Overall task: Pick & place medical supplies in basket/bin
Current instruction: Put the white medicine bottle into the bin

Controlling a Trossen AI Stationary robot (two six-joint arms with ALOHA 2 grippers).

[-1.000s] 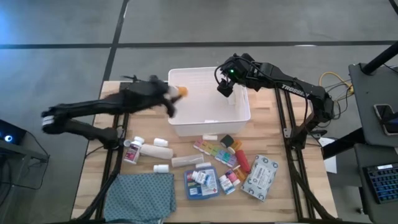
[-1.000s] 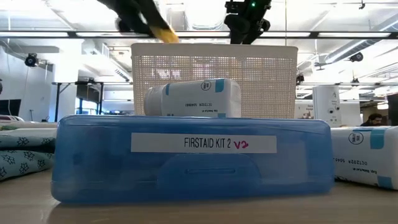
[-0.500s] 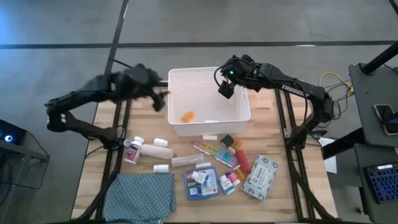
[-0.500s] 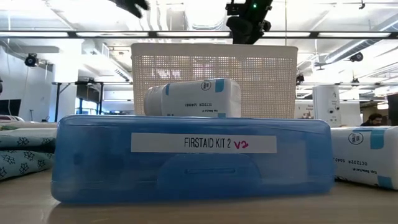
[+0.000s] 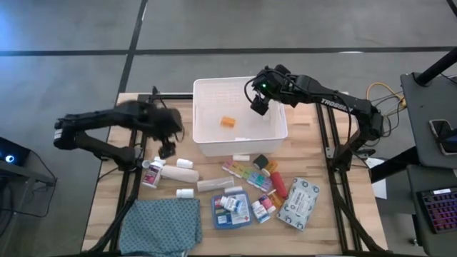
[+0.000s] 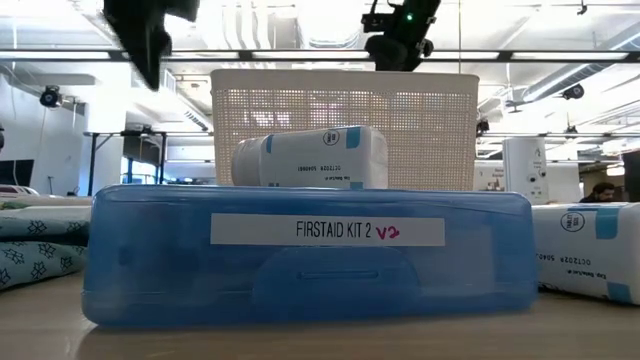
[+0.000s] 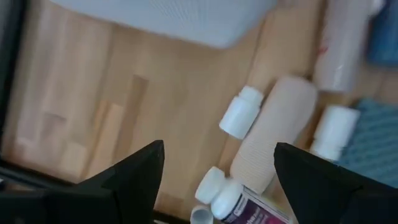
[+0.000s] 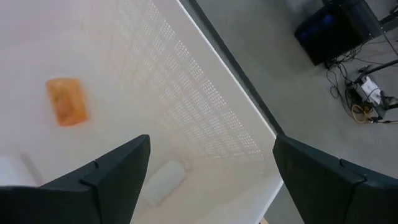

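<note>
Overhead looks straight down, low sits level behind the first-aid box (image 6: pixel 310 255); both share the bin (image 5: pixel 275 132).

Bin (image 5: pixel 278 132) mostly bare; front table (image 5: pixel 335 228) crowded

bright overhead lighting; left arm (image 5: pixel 114 121) motion-blurred, wrist views soft.

A white bin (image 5: pixel 278 132) with ribbed, perforated sides holds an orange container (image 5: pixel 227 122). On the pale wooden tabletop (image 5: pixel 321 214): white bottles (image 5: pixel 184 163), a multicoloured pill organiser strip (image 5: pixel 246 174), a translucent blue first-aid box (image 5: pixel 230 210), a grey-green patterned wipes pack (image 5: pixel 299 204), and a teal patterned cloth (image 5: pixel 161 225) at the near edge.
</note>
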